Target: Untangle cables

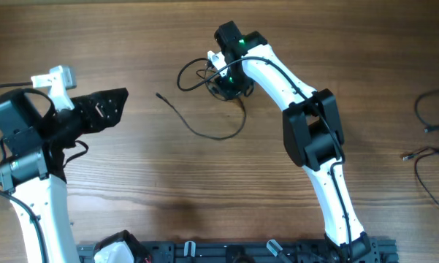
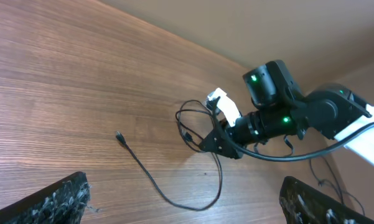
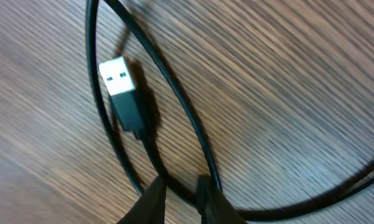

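A small tangle of thin black cables (image 1: 201,73) lies at the back middle of the table. One cord (image 1: 204,134) trails forward from it in a loop and ends in a plug tip (image 1: 158,93). My right gripper (image 1: 223,86) is down on the tangle. In the right wrist view its fingertips (image 3: 205,193) stand close together with a black cable (image 3: 174,93) passing between them, and a USB plug (image 3: 117,76) lies just beyond. My left gripper (image 2: 183,208) hangs wide open and empty over the table's left side, well short of the trailing cord (image 2: 143,171).
More thin black cables (image 1: 431,117) lie apart at the table's far right edge, one with a small plug (image 1: 407,155). A black rail (image 1: 241,252) runs along the front edge between the two arm bases.
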`<action>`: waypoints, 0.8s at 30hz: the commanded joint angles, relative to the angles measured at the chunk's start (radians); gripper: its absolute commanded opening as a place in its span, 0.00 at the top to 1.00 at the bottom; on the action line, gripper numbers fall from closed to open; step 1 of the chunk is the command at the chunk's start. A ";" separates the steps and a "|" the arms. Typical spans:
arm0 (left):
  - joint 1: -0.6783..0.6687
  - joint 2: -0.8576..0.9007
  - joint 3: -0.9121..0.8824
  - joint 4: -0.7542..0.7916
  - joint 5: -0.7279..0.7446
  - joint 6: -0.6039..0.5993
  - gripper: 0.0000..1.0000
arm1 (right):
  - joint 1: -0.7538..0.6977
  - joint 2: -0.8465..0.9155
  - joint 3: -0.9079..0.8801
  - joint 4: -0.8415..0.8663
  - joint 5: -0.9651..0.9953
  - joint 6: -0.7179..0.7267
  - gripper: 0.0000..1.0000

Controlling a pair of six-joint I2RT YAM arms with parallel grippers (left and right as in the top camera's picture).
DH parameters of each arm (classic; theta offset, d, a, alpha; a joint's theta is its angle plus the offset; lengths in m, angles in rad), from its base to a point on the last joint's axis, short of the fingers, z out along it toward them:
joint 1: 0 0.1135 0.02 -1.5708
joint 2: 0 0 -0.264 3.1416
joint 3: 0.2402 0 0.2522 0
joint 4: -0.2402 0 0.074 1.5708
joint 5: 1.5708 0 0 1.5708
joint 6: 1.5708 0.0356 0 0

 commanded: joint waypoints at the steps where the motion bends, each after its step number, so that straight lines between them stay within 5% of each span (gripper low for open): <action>1: -0.040 -0.002 0.000 0.000 0.015 0.023 0.00 | -0.019 0.018 -0.006 -0.020 0.193 0.040 0.78; 8: -0.178 0.082 0.000 0.004 -0.040 0.050 0.00 | -0.021 0.017 -0.006 -0.039 0.254 0.060 0.43; 16: -0.330 0.142 0.000 0.039 -0.105 0.098 0.00 | -0.001 0.003 -0.002 -0.016 0.253 0.003 0.42; 24: -0.334 0.142 0.000 0.056 -0.140 0.098 0.00 | -0.005 -0.035 -0.001 0.021 0.352 0.018 0.39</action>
